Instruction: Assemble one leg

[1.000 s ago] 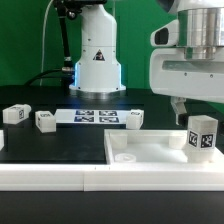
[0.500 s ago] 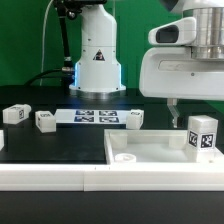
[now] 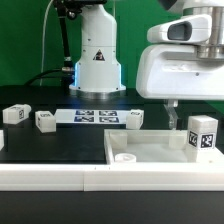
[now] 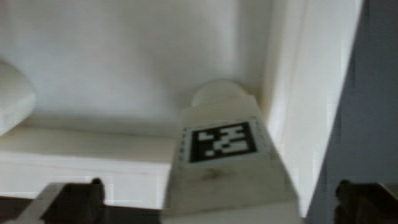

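Observation:
One leg [image 3: 203, 135], a small white post with a black-and-white tag, stands upright in the corner of the large white tray-like piece [image 3: 150, 150], at the exterior view's right. My gripper [image 3: 199, 112] hangs just above it, open and empty; one finger [image 3: 170, 113] shows beside the leg and the other is cut off by the frame edge. In the wrist view the leg [image 4: 226, 140] stands between my spread fingertips [image 4: 71, 200], touching neither; my gripper [image 4: 221, 205] holds nothing.
Three more white legs lie on the black table: two at the exterior view's left [image 3: 14, 114] [image 3: 45, 120], one near the middle [image 3: 134, 119]. The marker board [image 3: 95, 116] lies between them. The robot base [image 3: 97, 60] stands behind.
My gripper still hangs just above the leg, which stays standing in the tray corner. Nothing else has moved.

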Robot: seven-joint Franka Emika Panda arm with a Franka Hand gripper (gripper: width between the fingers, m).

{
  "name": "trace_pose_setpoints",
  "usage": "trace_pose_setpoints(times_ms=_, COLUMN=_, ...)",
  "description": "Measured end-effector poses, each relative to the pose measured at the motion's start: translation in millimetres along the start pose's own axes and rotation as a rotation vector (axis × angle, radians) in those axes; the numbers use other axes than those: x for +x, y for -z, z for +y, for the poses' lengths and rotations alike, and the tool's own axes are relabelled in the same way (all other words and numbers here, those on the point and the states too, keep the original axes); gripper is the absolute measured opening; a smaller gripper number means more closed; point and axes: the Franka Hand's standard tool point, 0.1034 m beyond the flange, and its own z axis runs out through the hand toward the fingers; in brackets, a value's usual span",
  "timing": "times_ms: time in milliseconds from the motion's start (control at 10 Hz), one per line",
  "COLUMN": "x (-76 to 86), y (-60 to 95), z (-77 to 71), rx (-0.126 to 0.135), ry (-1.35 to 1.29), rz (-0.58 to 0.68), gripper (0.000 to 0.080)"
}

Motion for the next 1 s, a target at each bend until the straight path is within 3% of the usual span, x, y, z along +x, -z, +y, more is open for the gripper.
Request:
trace_pose_setpoints(times_ms=200, x=1.2, y=0.1, z=4.2, rx=-0.002, ry=0.086, rz=0.009, gripper=0.0648)
trace_pose_setpoints(times_ms=300, x=1.2, y=0.0, z=4.2, rx=-0.002, ry=0.086, rz=0.009, gripper=0.0539)
trace_pose_setpoints(times_ms=400, x=1.2, y=0.0, z=4.2, rx=-0.002, ry=0.084, rz=0.009, gripper=0.0539)
trace_pose_setpoints(times_ms=500, x=1.1, y=0.0, z=4.1, rx=-0.001, ry=0.084, rz=0.008, gripper=0.0338)
trace_pose_setpoints(times_ms=600, x=0.9, y=-0.3, z=4.2, rx=-0.002, ry=0.084, rz=0.008, gripper=0.0289)
trace_pose_setpoints(times_ms=1000, x=1.4, y=-0.3, z=6.8, rx=0.006, ry=-0.042, rz=0.011, gripper=0.0289)
